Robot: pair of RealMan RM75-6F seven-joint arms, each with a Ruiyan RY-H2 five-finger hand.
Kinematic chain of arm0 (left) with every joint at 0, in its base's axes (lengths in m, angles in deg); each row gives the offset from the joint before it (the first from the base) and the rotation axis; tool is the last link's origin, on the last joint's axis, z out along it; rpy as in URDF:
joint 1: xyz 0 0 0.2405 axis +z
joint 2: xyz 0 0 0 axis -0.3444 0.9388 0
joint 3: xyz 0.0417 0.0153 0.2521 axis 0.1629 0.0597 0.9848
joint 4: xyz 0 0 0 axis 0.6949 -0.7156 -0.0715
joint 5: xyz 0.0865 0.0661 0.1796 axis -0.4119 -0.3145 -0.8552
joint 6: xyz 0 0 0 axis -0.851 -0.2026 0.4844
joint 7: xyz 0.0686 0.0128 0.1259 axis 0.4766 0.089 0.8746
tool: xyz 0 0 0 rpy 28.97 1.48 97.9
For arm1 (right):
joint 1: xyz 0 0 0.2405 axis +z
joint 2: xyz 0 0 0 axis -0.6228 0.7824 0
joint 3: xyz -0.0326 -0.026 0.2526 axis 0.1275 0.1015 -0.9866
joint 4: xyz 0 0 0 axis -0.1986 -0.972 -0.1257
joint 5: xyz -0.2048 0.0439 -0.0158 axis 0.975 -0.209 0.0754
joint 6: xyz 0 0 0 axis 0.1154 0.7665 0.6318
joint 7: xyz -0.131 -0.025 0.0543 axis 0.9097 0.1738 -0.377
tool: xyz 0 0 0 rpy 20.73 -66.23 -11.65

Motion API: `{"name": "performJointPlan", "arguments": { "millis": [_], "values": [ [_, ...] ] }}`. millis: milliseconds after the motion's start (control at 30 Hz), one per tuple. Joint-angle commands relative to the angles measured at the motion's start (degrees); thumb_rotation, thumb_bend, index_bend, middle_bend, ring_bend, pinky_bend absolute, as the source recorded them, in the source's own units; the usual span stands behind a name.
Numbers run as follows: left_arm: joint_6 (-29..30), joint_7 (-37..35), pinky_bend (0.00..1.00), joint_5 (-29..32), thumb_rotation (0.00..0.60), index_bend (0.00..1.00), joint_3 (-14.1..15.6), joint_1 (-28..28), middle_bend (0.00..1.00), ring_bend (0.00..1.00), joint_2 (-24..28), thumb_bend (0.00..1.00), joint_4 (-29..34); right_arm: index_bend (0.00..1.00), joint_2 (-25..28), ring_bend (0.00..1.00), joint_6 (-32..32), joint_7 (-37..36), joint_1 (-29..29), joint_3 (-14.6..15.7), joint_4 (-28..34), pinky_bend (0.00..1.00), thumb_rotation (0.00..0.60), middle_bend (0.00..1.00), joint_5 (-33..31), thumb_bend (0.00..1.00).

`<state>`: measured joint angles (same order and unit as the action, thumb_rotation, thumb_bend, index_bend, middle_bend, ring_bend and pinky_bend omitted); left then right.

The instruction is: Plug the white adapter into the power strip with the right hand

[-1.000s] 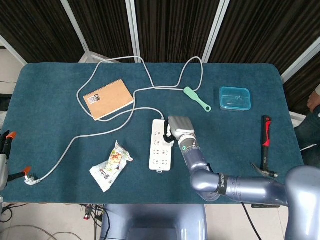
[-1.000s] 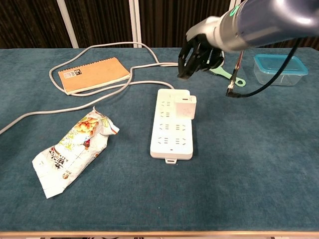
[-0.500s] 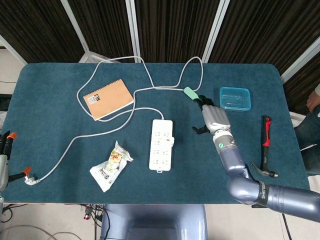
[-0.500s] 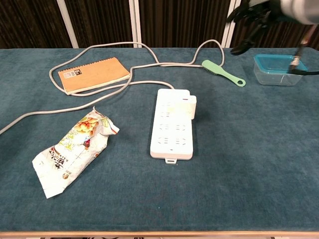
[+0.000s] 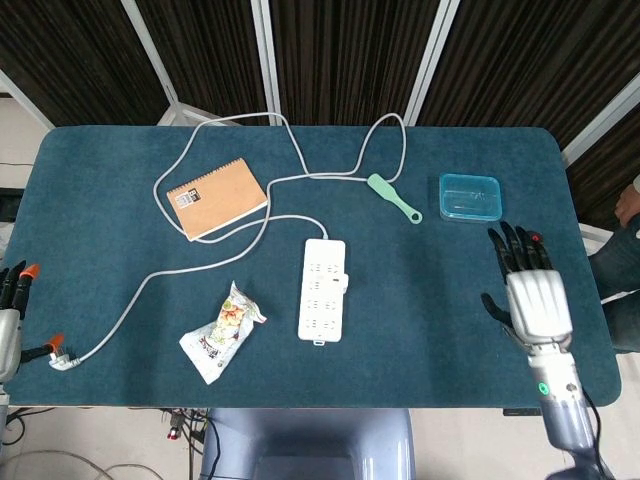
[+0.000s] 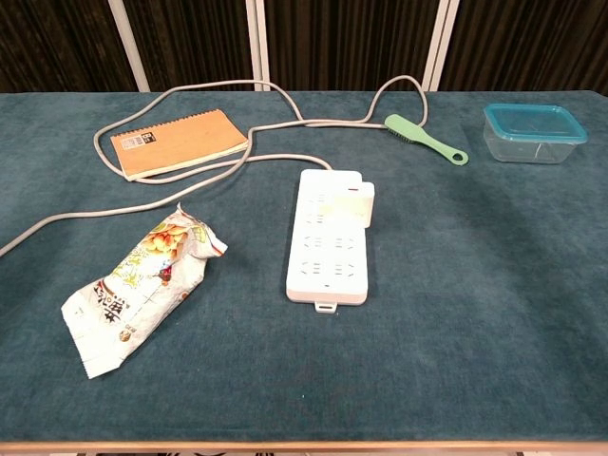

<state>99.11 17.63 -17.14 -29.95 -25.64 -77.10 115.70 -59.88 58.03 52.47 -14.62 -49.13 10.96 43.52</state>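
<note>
The white power strip lies lengthwise in the middle of the teal table. The white adapter sits plugged into a socket on its right side, near the cord end. My right hand hovers far off at the table's right edge, fingers spread, holding nothing; the chest view does not show it. My left hand shows only partly at the left frame edge, beside the strip's plug; whether it is open or shut is unclear.
The strip's grey cord loops across the back of the table. A brown notebook, a snack bag, a green brush and a blue lidded box lie around. A hammer lies partly under my right hand.
My right hand has drawn away from the adapter on the strip, swinging right and toward the table's right edge. The adapter stays plugged in.
</note>
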Motion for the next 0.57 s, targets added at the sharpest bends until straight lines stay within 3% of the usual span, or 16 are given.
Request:
{"name": "performJointPlan", "arguments": {
  "millis": [33, 300, 567],
  "values": [
    [0.0, -0.3, 0.00, -0.7, 0.600, 0.09, 0.2, -0.1, 0.00, 0.00, 0.2, 0.07, -0.3, 0.01, -2.1, 0.00, 5.6, -2.0, -7.4, 6.5, -7.3, 0.15, 0.600, 0.00, 7.4, 0.31],
    [1.0, -2.2, 0.00, -3.4, 0.600, 0.09, 0.7, -0.1, 0.00, 0.00, 0.6, 0.07, -1.6, 0.01, -2.5, 0.00, 4.8, -2.9, -10.9, 7.9, -10.9, 0.15, 0.600, 0.00, 10.3, 0.31],
    [0.8, -1.5, 0.00, -4.3, 0.600, 0.09, 1.1, -0.4, 0.00, 0.00, -0.1, 0.07, -2.9, 0.01, -2.2, 0.00, 4.6, -2.8, -12.4, 6.1, -10.6, 0.15, 0.600, 0.00, 11.2, 0.31]
  ]
}}
